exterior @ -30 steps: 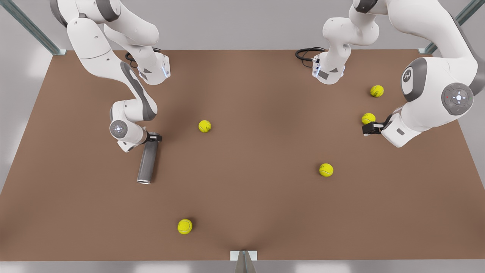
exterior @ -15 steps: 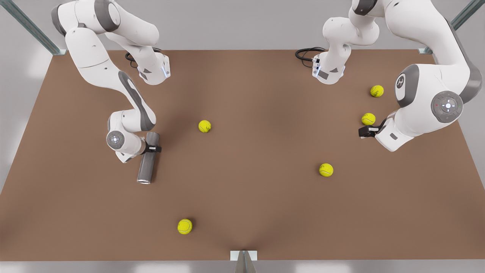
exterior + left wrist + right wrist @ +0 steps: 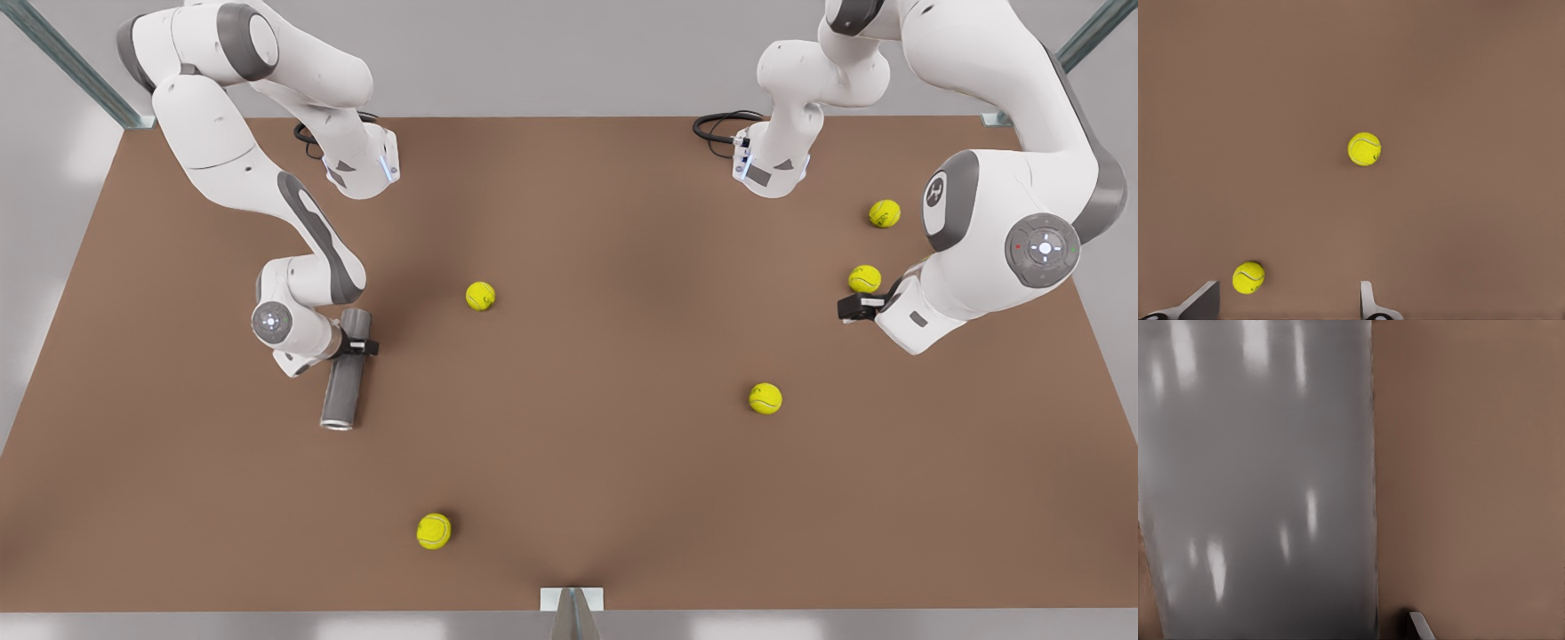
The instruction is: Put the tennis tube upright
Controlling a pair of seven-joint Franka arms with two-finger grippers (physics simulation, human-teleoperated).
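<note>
The tennis tube [image 3: 344,378] is a shiny grey cylinder lying flat at the front view's left, its hollow end toward the near edge. My right gripper [image 3: 357,346] straddles the tube near its far end and is open. One fingertip [image 3: 1421,626] stands a little off the tube's side [image 3: 1258,487]. My left gripper [image 3: 845,308] hovers open at the front view's right, beside a yellow ball [image 3: 863,278], with nothing between its fingers [image 3: 1368,305].
Yellow tennis balls lie scattered on the brown table [image 3: 605,480]: one [image 3: 480,295] near the tube, one [image 3: 433,531] near the front edge, others [image 3: 765,397] [image 3: 884,213] to the right. Two balls [image 3: 1364,149] [image 3: 1248,277] lie ahead of the left gripper.
My right gripper slid from the tube's far end to straddle its body. The left arm crept slightly toward the front view's left. The tube has not moved.
</note>
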